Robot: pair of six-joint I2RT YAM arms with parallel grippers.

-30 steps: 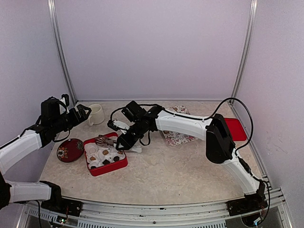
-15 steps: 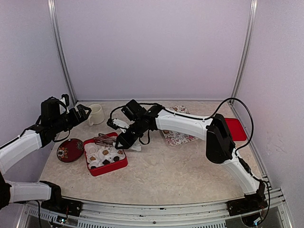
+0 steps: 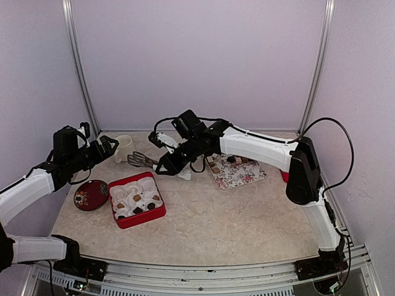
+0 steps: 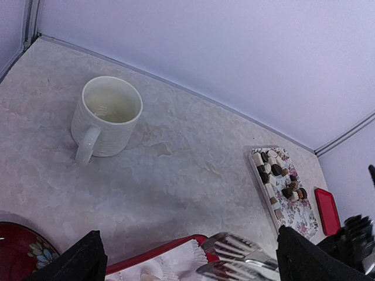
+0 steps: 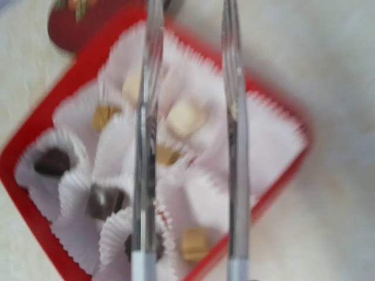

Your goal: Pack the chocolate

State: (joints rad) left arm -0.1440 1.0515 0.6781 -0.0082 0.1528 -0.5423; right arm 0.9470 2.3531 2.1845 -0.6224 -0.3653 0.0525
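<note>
Chocolate pieces (image 3: pixel 137 198), dark, tan and cream, sit in white paper cups in the red box (image 3: pixel 159 213). The right wrist view shows them from above (image 5: pixel 184 117). More pieces (image 3: pixel 233 160) lie on the floral tray (image 3: pixel 247 179), also in the left wrist view (image 4: pixel 278 172). My right gripper (image 3: pixel 169 163) is shut on silver tongs (image 3: pixel 141 160). Their arms (image 5: pixel 234 117) are spread and empty, hanging over the box's far edge. My left gripper (image 3: pixel 105 148) is open and empty, hovering left of the box near the mug.
A white mug (image 3: pixel 125 148) stands at the back left. A dark red oval dish (image 3: pixel 91 194) lies left of the box. A red lid (image 4: pixel 327 211) lies right of the floral tray. Walls close in the table on three sides.
My right arm has lifted the tongs off the box and drawn them back and to the right, uncovering the floral tray. The left arm has not moved.
</note>
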